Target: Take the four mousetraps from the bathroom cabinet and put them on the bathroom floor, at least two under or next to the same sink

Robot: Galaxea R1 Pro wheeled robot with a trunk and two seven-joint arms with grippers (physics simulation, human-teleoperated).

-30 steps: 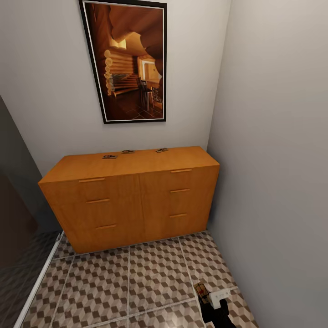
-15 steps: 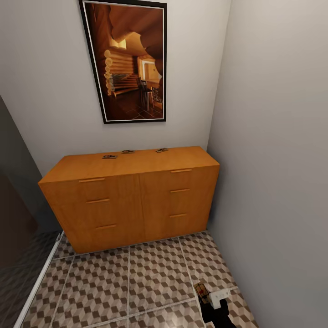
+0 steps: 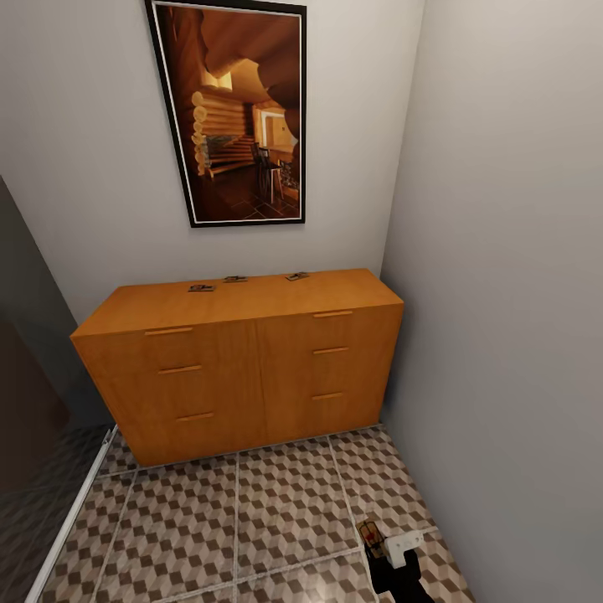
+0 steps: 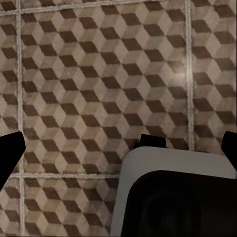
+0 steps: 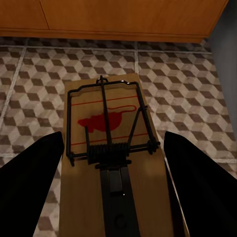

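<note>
Right pincer (image 5: 113,137) clamped across the mousetrap (image 5: 109,101), long axis along the fingers, low over the bathroom floor (image 5: 197,98), facing the cabinet (image 5: 123,15).

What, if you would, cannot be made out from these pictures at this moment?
- Three mousetraps on the cabinet: head view, too small for detail.
- Held mousetrap: right wrist view, its near end is cut off by the frame edge.
- Right gripper: head view, arm cut off at the bottom edge.
- Floor below the left gripper: left wrist view, a grey housing blocks the lower right.
</note>
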